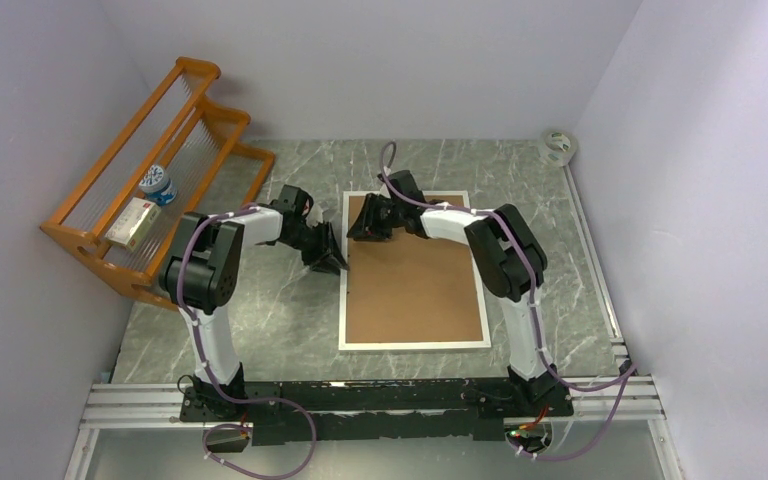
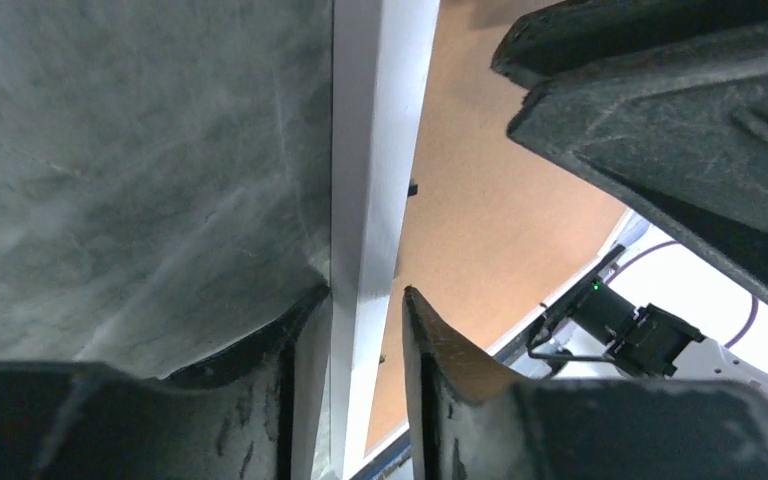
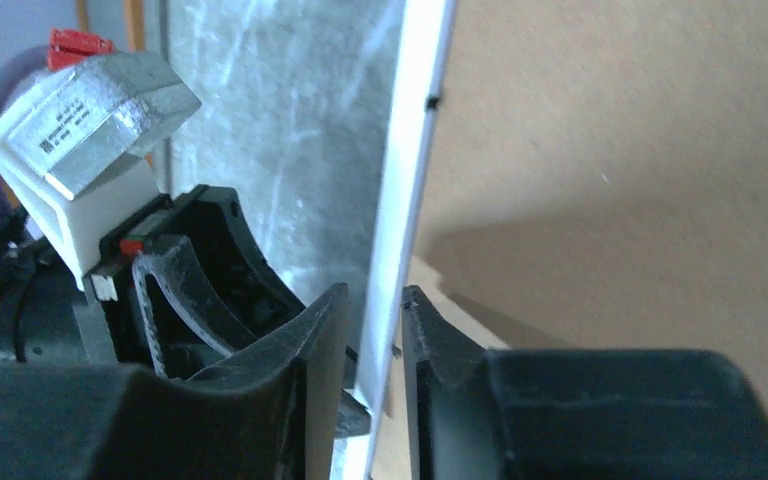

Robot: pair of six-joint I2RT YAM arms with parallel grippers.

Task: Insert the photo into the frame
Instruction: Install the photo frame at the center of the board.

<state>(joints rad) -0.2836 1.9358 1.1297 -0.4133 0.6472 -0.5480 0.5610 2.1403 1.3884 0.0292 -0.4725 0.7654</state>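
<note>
The left gripper (image 2: 365, 295) straddles the white rail of the frame (image 2: 370, 150). One finger is on the table side and the other on the board side, but the board-side finger stands off the rail, so it is only bracketing the rail's width. The right gripper (image 3: 375, 295) straddles the same rail a little farther from the arm bases. Its board-side finger touches the rail, but a thin dark gap shows at the other finger, so I cannot tell whether it is gripping or only bracketing the edge.

Taking the rail edge-on makes sense, because it is the only raised part of a flat thing that narrow jaws can catch. With two holds along one side the frame would be less likely to swing if that side is tipped up or slid.

The frame lies flat in the middle of the table (image 1: 290, 320), face down. Its brown backing board (image 1: 415, 290) faces up inside the white border, and both arms reach in toward the far left corner. Small dark tabs show along the rail's inner edge, which are probably the catches that hold the board in place.

The photo shows in no view. It may be under the board or somewhere out of sight, so I cannot judge whether the frame is about to be opened or has been loaded.
</note>
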